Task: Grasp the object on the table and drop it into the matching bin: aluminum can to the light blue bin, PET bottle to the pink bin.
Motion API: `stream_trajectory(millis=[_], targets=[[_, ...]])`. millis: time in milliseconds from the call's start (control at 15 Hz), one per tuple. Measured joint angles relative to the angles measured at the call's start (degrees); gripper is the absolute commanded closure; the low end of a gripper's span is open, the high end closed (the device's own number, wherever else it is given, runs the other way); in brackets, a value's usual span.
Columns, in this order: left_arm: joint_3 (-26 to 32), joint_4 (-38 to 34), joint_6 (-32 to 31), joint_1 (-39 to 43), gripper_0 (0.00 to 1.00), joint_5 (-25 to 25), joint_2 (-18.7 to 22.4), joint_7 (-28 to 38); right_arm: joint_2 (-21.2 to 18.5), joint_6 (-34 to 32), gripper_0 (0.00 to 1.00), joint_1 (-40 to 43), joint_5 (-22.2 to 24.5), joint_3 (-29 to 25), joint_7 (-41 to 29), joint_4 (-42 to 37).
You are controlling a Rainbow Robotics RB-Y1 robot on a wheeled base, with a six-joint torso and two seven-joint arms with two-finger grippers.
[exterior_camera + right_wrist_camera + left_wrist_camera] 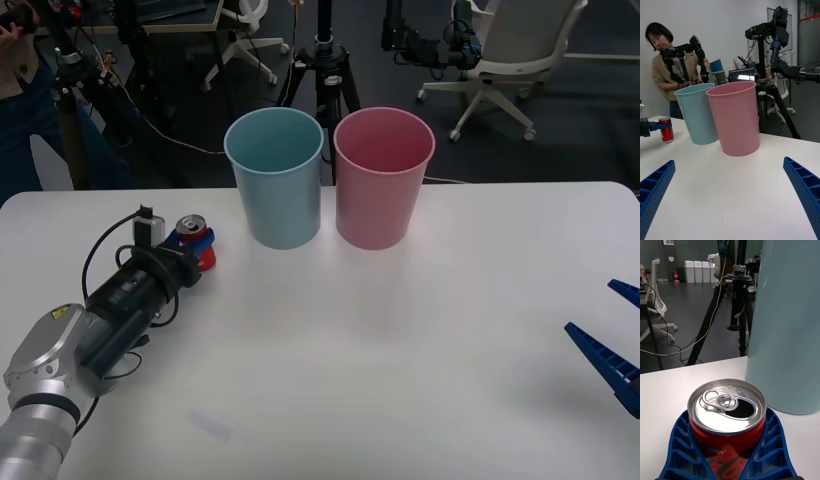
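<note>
The aluminum can (727, 420) carries the only lettering that can be made out. In the left wrist view, low in the frame, its red side shows small white capitals that seem to read "NEW", and below them the tops of a black script logo, cut off at the picture's lower edge. At lower left of the front view, a small yellow label (52, 314) sits on the left arm's grey housing; its marking is too small to read.

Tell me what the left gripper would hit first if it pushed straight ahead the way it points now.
The left gripper is already closed around the aluminum can. Beyond that, probably the light blue bin, just ahead and slightly to one side.
</note>
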Motion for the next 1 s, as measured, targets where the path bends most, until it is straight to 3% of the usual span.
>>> stream_trajectory(millis=[467, 1000], targets=[[2.4, -2.1, -9.0, 2.7, 1.0, 0.2, 3.3, 0.8, 0.0, 0.0, 0.0, 0.0, 0.0, 0.0, 0.0, 0.0], [2.4, -21.4, -8.2, 17.0, 1.0, 2.1, 7.4, 4.8, 0.0, 0.0, 0.0, 0.0, 0.0, 0.0, 0.0, 0.0]])
